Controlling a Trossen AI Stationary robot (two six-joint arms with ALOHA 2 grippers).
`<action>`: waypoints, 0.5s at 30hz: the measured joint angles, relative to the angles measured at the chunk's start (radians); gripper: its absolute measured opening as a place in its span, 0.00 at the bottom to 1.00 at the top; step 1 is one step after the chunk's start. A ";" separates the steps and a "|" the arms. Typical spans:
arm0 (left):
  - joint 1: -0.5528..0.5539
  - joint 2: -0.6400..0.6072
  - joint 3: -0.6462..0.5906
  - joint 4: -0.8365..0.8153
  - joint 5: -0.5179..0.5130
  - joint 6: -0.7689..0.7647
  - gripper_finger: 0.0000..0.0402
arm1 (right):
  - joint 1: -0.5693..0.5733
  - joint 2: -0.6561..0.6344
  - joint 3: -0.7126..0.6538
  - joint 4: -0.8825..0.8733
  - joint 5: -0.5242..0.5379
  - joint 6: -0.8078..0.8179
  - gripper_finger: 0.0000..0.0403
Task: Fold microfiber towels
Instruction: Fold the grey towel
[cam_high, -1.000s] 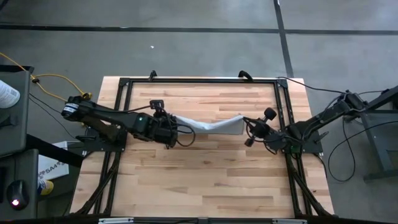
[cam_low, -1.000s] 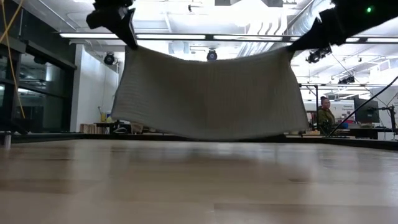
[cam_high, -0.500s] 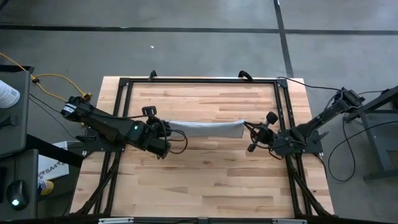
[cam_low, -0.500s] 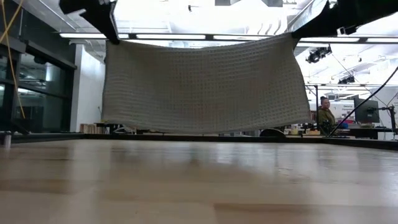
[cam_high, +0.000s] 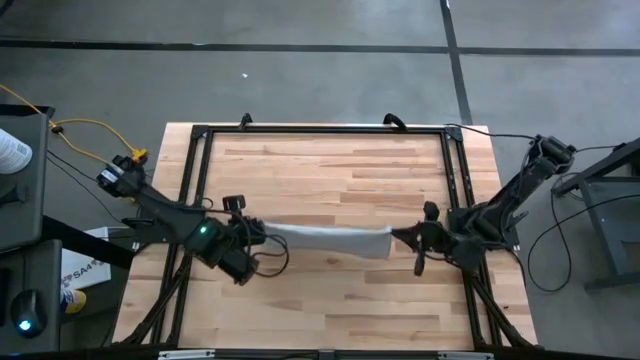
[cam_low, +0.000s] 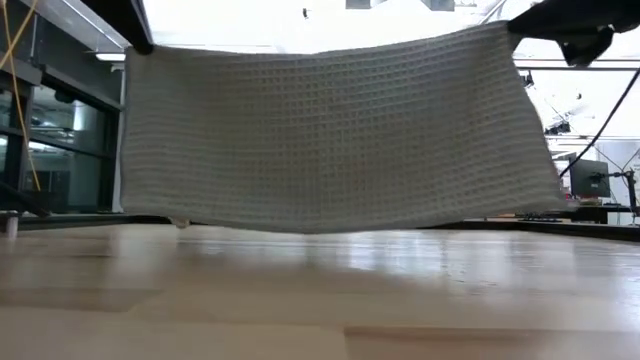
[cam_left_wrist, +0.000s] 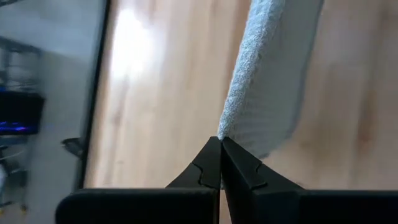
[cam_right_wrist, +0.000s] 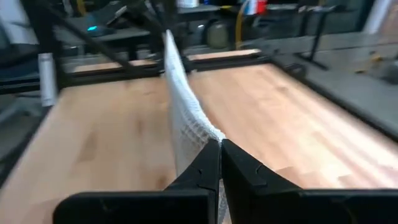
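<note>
Towel (cam_high: 325, 238), light grey-blue microfiber with a fine waffle-like weave, stretched between two dark two-finger grippers above a pale wooden tabletop (cam_high: 330, 300) of butcher-block strips. High view: the cloth appears as a narrow, slightly sagging band across the middle of the table, seen edge-on from above. Left gripper (cam_high: 262, 232) holds one upper corner; right gripper (cam_high: 397, 236) holds the opposite upper corner. Low view: the towel (cam_low: 330, 140) hangs as a broad, nearly rectangular sheet, its upper edge pulled fairly taut and its lower edge curving gently, close above the tabletop (cam_low: 320, 300); whether that edge touches the wood cannot be told. A small pale tag-like bit shows at the lower edge near one corner. Left wrist view: the left gripper (cam_left_wrist: 220, 144) has its dark fingers pressed together, pinching the fuzzy corner of the towel (cam_left_wrist: 267, 81), which runs away over the wood. Right wrist view: the right gripper (cam_right_wrist: 220, 147) is likewise clamped on a corner of the towel (cam_right_wrist: 183, 118), the cloth running edge-on toward the far arm. A black metal frame (cam_high: 320, 130) borders the table in the high view. No containers appear on the table in any view.
</note>
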 joint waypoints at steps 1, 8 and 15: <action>-0.014 0.000 0.000 0.016 0.018 -0.004 0.00 | 0.014 0.003 0.000 0.000 -0.014 0.017 0.01; -0.103 0.000 0.000 0.147 0.225 -0.015 0.00 | 0.095 0.016 0.000 0.001 -0.129 0.209 0.01; -0.120 0.000 0.000 0.263 0.350 0.118 0.00 | 0.114 0.016 0.000 0.003 -0.222 0.329 0.01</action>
